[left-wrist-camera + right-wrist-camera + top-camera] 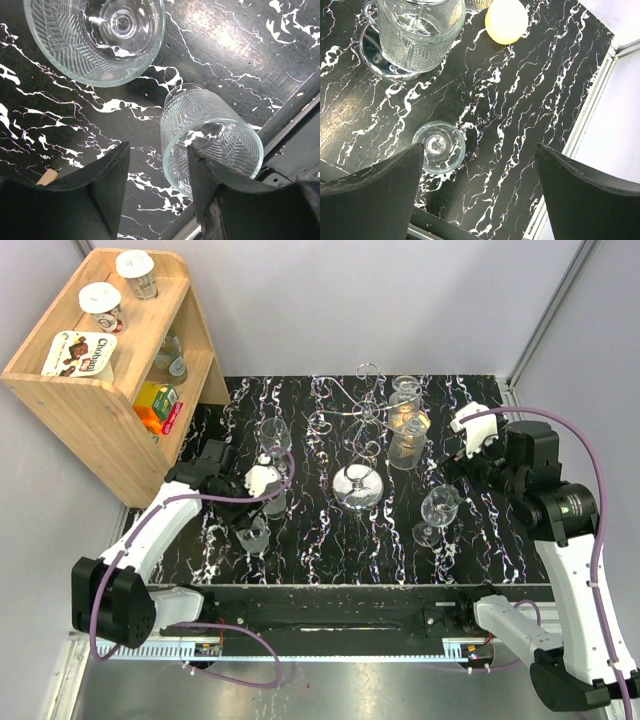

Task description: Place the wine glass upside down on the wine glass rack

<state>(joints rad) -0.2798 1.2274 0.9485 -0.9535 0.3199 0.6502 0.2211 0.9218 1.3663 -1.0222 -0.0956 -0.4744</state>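
A ribbed wine glass (210, 137) stands upright on the black marbled table, its mouth toward my left gripper (159, 147). The jaws stand partly apart; the right fingertip (207, 180) overlaps the glass's rim and the left one stays clear of it. In the top view this glass (253, 536) lies front left, just below the left gripper (268, 504). The wine glass rack (364, 405) stands mid-table, with a glass (357, 483) hanging bowl-down over its mirror disc (376, 60). My right gripper (480, 147) hovers wide open and empty beside an upright glass (439, 147).
Another upright glass (95, 35) stands close beyond the first one. Two glasses (408, 425) hang on the right side of the rack, by a yellow rounded object (506, 20). A wooden shelf (100, 380) with cups and bottles borders the left side. The metal front rail (350, 595) is near.
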